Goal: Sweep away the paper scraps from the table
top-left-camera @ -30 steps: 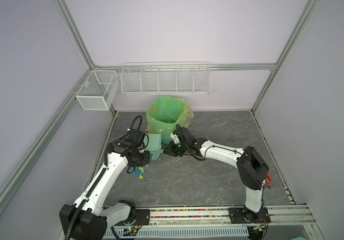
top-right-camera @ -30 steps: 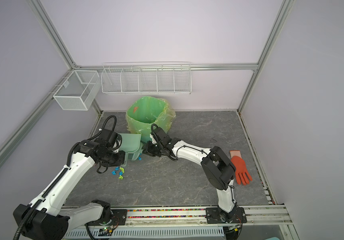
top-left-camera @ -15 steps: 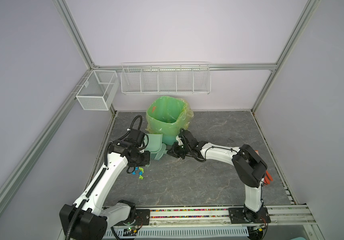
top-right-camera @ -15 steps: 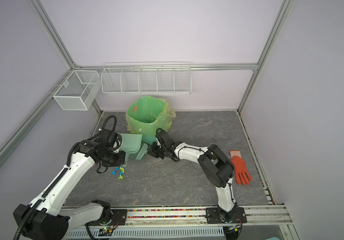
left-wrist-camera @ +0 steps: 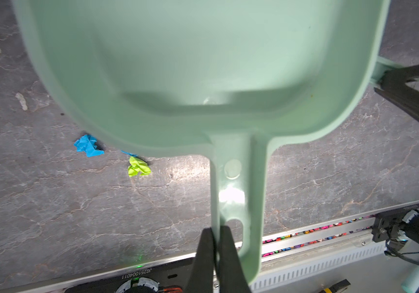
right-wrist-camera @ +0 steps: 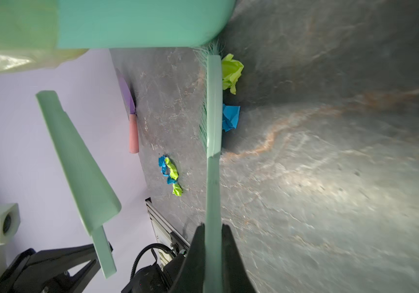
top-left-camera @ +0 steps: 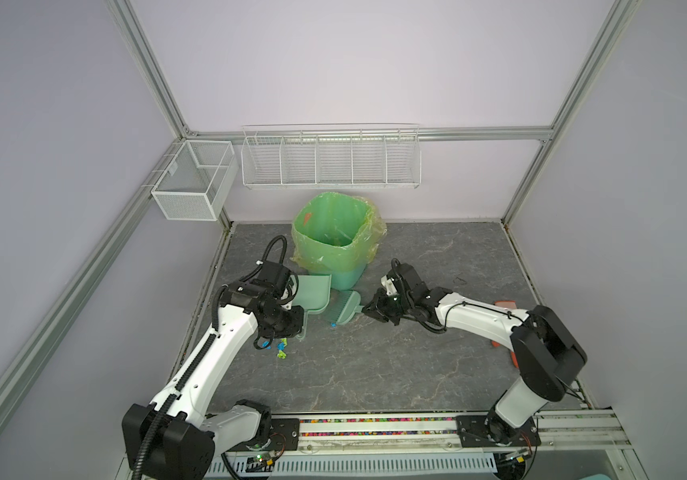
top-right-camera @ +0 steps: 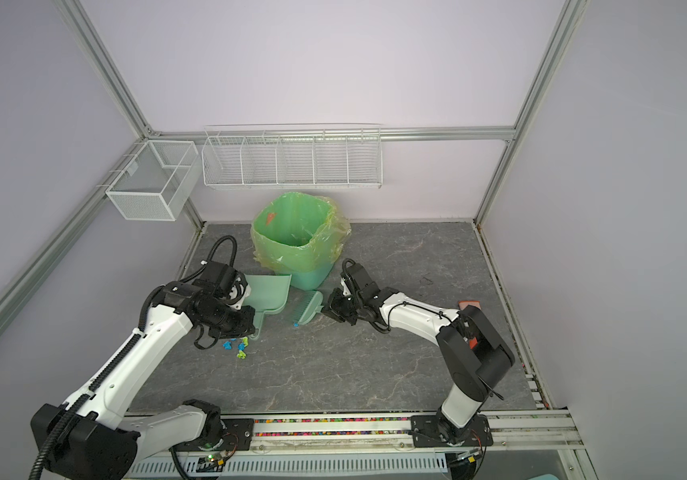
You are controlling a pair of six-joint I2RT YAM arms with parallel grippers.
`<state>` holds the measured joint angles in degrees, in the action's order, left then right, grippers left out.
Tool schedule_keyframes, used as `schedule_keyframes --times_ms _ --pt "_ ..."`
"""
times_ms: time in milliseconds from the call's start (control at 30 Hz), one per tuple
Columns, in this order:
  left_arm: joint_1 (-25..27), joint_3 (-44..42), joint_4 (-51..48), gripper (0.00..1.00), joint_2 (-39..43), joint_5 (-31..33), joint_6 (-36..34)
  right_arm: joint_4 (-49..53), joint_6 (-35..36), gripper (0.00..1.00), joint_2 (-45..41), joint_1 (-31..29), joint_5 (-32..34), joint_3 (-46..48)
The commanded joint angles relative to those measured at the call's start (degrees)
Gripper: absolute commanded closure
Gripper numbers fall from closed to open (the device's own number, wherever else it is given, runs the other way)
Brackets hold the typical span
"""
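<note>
The left gripper [left-wrist-camera: 217,234] is clenched on one thin edge of a mint-green dustpan's [left-wrist-camera: 203,63] handle, by its hanging hole. In both top views the pan reaches from that gripper toward 12 o'clock, ending close beside the bag-lined bin [top-left-camera: 350,280]. The right gripper [right-wrist-camera: 213,229] is clamped on the slim handle of a matching brush [right-wrist-camera: 213,101], whose head points to 9 o'clock of it in both top views, just short of the pan.

Whether the pan's lip or the bristles touch the table [top-left-camera: 375,365] cannot be told. In both top views the left wrist overhangs part of the scrap cluster. In the left wrist view the pan covers all but a sliver of one blue bit. In the right wrist view the brush head hides part of two scraps beyond it. The right arm blocks most of an orange glove [top-right-camera: 468,305] at the table's 3 o'clock edge. A purple-and-pink knife-shaped thing [right-wrist-camera: 132,126] lies by the wall, and its details are unclear.

The paper scraps [top-left-camera: 279,347] are tiny crumpled wads, bright blue and lime. Most lie bunched at 7 o'clock of the left gripper, near the table's 9 o'clock edge. One blue bit [top-right-camera: 295,324] sits at the brush's tip.

Bare marbled surface spreads from 4 to 6 o'clock up to the front rail [top-left-camera: 375,426], and again toward 1 o'clock behind the right arm.
</note>
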<state>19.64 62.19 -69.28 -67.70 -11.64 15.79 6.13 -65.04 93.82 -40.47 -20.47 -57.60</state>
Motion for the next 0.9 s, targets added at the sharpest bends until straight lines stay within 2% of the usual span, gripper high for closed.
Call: schedule_keyframes --times_ms 0,200,433,633,767,867 --pt "1.2 -1.3 1.4 1.00 1.7 -1.6 0.9 9.5 3.2 0.93 -5.0 2.0 1.2 3.2" --pt "9.7 -4.1 5.9 1.00 1.2 -0.6 6.7 23.9 11.9 0.93 -11.0 5.8 0.3 2.0" --pt "13.5 -5.6 9.0 1.00 0.1 0.2 10.0 30.4 17.7 0.93 -15.6 7.8 -3.6 -3.3" --pt "15.1 -5.6 7.7 1.00 -0.2 0.7 10.2 42.2 27.2 0.93 -14.5 8.9 -2.2 -15.4" --pt "18.0 -6.2 6.9 1.00 0.1 0.7 11.0 54.9 38.3 0.93 -9.7 11.9 -1.3 -25.1" --pt "20.9 -6.0 5.9 1.00 -0.5 1.2 11.7 64.7 46.4 0.93 -4.4 12.2 4.3 -33.4"
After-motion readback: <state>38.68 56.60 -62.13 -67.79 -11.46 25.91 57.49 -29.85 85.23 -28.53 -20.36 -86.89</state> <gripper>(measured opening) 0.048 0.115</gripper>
